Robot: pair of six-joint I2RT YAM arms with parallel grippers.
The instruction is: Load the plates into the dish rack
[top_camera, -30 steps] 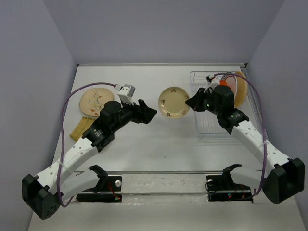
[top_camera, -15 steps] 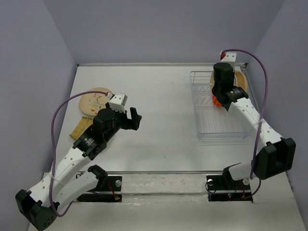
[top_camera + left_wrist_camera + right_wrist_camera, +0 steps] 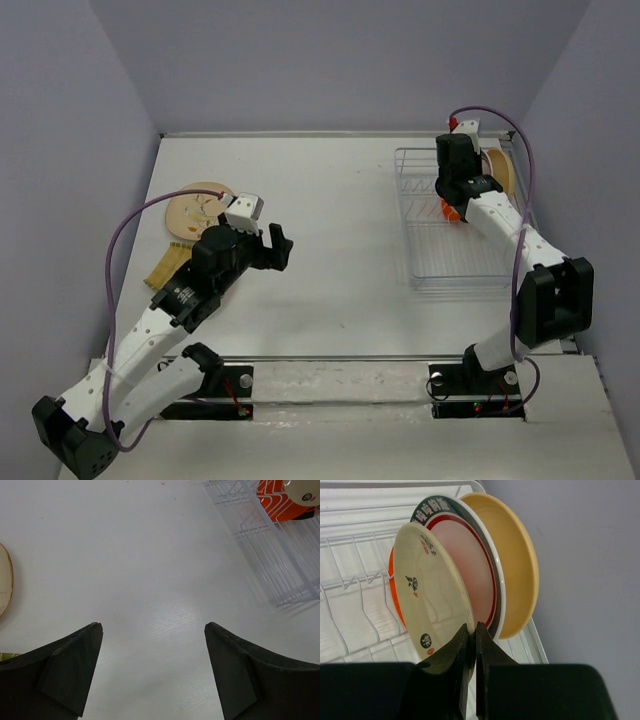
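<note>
So the right pincer (image 3: 472, 630) is clamped on the cream patterned plate (image 3: 432, 605), fourth in the white wire dish rack (image 3: 350, 580), the left pincer (image 3: 152, 626) is wide open and empty, and the round tan plate (image 3: 197, 208) and yellow ridged-edge plate (image 3: 168, 266) are waiting.

Robot lab cell: bare lilac walls (image 3: 330, 60) round white table (image 3: 340, 290), L arm (image 3: 150, 330) & R arm (image 3: 500, 220) bolted at edge.

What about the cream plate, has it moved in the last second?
Yes. The cream plate went from mid-table, left of the dish rack, into it.
</note>
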